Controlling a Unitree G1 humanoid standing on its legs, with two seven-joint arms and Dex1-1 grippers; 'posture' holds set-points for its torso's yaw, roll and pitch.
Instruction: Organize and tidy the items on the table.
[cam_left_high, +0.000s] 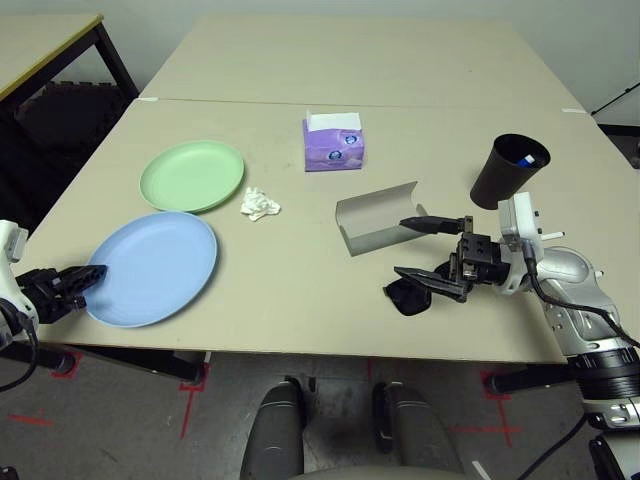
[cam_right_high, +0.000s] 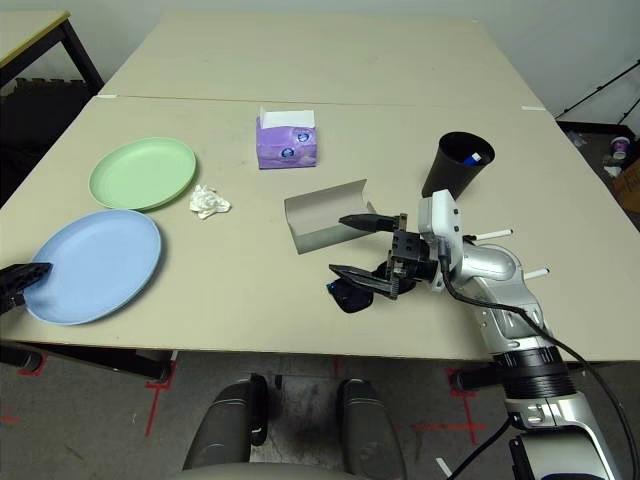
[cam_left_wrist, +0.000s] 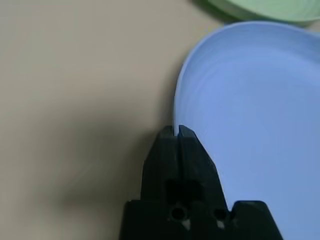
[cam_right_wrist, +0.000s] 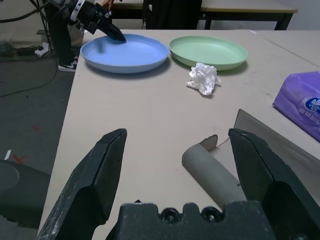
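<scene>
At the far left, the left gripper (cam_left_high: 92, 273) has its two fingers pinched tight on the near rim of the light blue plate (cam_left_high: 155, 265). The thin edge sits right between the fingertips, so the plate looks ready to be picked up or slid. It lies flat on the counter (cam_left_high: 300, 290) near the front edge. Just behind it sits the pale green plate (cam_left_high: 192, 175), close to the blue one. It looks like a good spot to stack the blue plate, and nothing lies between the two.

Just beside the green plate is the crumpled white tissue (cam_left_high: 259, 204). It is close, so a moving plate could bump it. Farther back, in the middle, stands the purple tissue box (cam_left_high: 334, 143), well out of the way.

Next comes the grey glasses case (cam_left_high: 378, 218), lying open on the counter. The right gripper (cam_left_high: 425, 250) hovers just beside it with its fingers spread wide, holding nothing. One finger points at the case and the other reaches over the black sunglasses (cam_left_high: 406, 297), which lie near the front edge. It seems to be waiting there.

Behind the right arm stands the black cup (cam_left_high: 508, 170), leaning a little, with something blue and white inside. Two thin white rods stick out from the arm.
</scene>
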